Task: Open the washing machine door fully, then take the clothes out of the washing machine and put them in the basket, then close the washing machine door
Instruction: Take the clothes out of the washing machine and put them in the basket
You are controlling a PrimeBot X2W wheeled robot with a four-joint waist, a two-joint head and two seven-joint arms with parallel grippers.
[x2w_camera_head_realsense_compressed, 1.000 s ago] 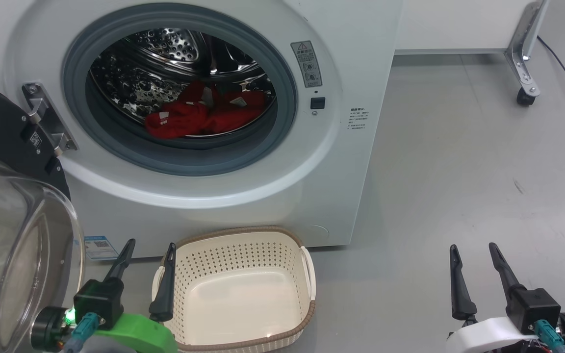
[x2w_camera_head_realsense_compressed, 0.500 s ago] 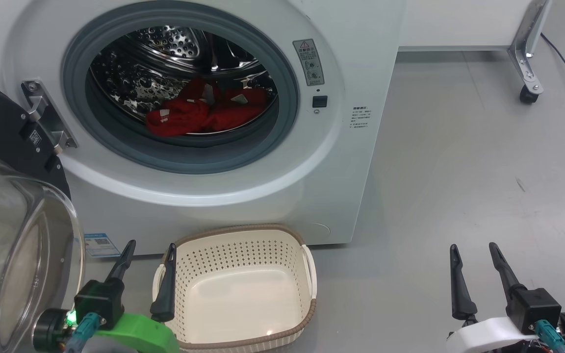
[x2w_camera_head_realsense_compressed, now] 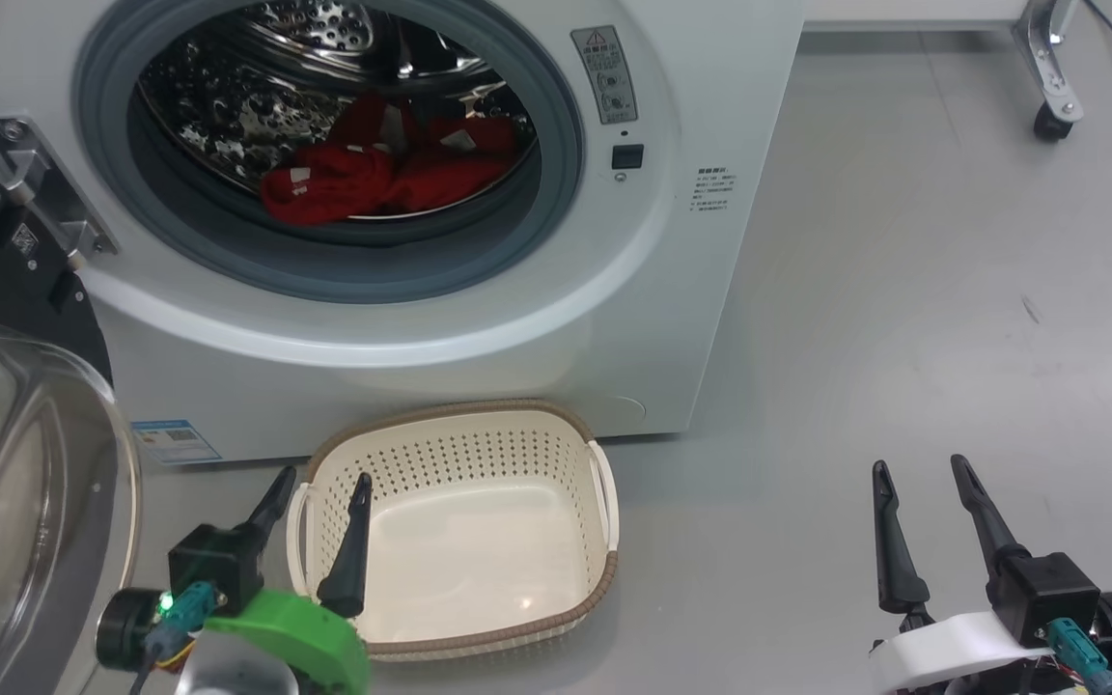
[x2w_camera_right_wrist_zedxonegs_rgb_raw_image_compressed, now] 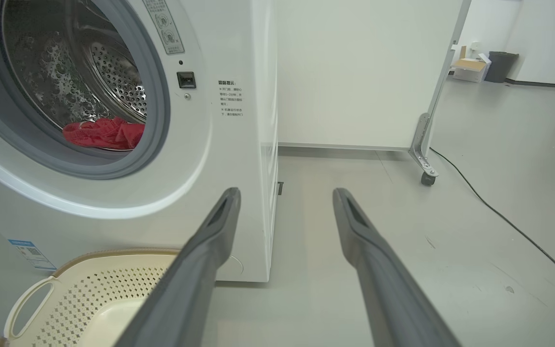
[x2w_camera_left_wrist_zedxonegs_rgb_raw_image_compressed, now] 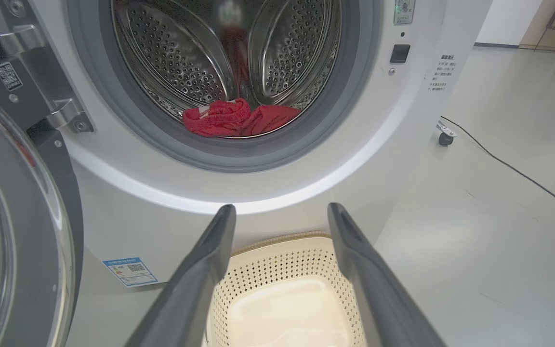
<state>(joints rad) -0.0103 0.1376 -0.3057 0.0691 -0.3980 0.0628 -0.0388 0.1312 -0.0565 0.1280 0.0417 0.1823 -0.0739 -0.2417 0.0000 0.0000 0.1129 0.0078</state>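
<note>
Standing swung wide at the left, the round black-rimmed, glass-bowled washing machine door point(x2w_camera_head_realsense_compressed: 25, 502) exposes the steel drum point(x2w_camera_head_realsense_compressed: 257, 97), so retrieval looks like the step in hand. The bright red knit clothes point(x2w_camera_head_realsense_compressed: 373, 179) lie inside the big white front-loading washing machine point(x2w_camera_head_realsense_compressed: 517, 319). The left end effector point(x2w_camera_head_realsense_compressed: 324, 476) and right end effector point(x2w_camera_head_realsense_compressed: 919, 463) hover low, fingers spread, holding nothing. Next, one must reach past the grey seal point(x2w_camera_head_realsense_compressed: 344, 275). The small cream perforated basket point(x2w_camera_head_realsense_compressed: 459, 412) sits empty on the smooth grey floor point(x2w_camera_head_realsense_compressed: 903, 290) before the machine; a castered metal frame point(x2w_camera_head_realsense_compressed: 1053, 97) stands well right.
</note>
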